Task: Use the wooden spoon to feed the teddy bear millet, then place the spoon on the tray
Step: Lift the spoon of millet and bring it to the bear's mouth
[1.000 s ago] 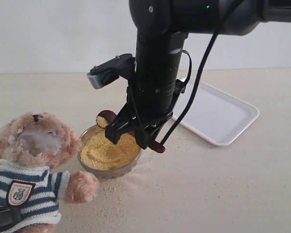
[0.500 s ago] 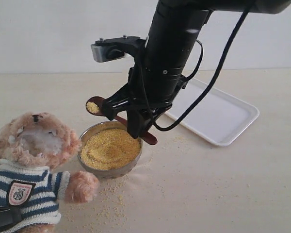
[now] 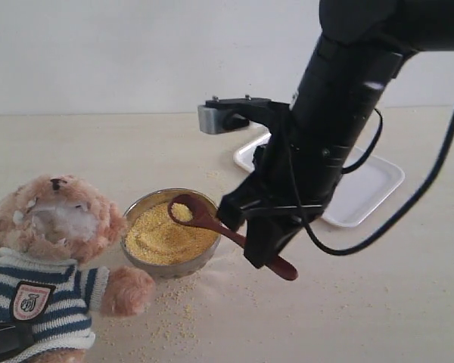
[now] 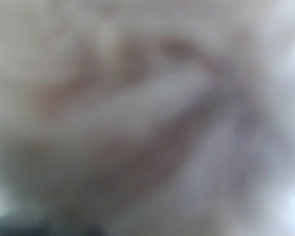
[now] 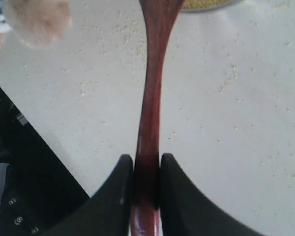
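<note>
Right gripper [image 5: 146,166] clamped narrowly on the handle of the wooden spoon [image 3: 206,221], whose long axis runs from 4 to 10 o'clock in the exterior view, bowl end over the millet [image 3: 160,236], teddy bear [image 3: 57,227] beyond at 9 o'clock.

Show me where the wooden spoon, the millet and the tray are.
wooden spoon [image 3: 221,230], exterior view, on the handle near its bowl.
millet [image 3: 160,236], exterior view, middle of the grain heap.
tray [image 3: 374,181], exterior view, on its bare floor.
</note>
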`<act>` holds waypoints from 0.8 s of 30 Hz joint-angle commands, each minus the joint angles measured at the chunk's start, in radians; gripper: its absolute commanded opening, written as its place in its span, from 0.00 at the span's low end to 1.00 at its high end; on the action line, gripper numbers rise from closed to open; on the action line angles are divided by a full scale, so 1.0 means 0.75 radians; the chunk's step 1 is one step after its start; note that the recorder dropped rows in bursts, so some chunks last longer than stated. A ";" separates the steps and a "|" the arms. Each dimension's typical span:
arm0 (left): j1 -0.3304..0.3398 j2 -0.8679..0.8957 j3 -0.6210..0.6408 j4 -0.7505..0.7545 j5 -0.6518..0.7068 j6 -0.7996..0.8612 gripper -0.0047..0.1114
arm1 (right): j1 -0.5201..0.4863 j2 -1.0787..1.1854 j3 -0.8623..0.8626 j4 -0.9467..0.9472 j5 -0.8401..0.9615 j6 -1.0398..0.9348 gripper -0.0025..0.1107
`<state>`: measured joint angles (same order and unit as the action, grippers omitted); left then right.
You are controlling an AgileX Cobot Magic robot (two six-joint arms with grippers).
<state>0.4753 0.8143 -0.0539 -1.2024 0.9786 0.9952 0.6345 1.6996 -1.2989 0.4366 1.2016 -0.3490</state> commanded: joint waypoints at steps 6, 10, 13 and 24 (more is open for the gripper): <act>0.004 -0.011 0.003 -0.025 0.015 0.009 0.08 | -0.029 -0.054 0.088 0.163 -0.071 -0.166 0.03; 0.004 -0.011 0.003 -0.025 0.015 0.009 0.08 | -0.023 -0.046 0.088 0.140 -0.085 -0.095 0.03; 0.004 -0.011 0.003 -0.025 0.015 0.009 0.08 | -0.005 -0.049 0.088 0.133 -0.054 -0.110 0.03; 0.004 -0.011 0.003 -0.025 0.015 0.009 0.08 | 0.229 -0.087 -0.036 -0.104 -0.048 -0.003 0.03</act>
<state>0.4753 0.8143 -0.0539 -1.2024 0.9786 0.9952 0.7654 1.6495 -1.2856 0.4227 1.1573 -0.3859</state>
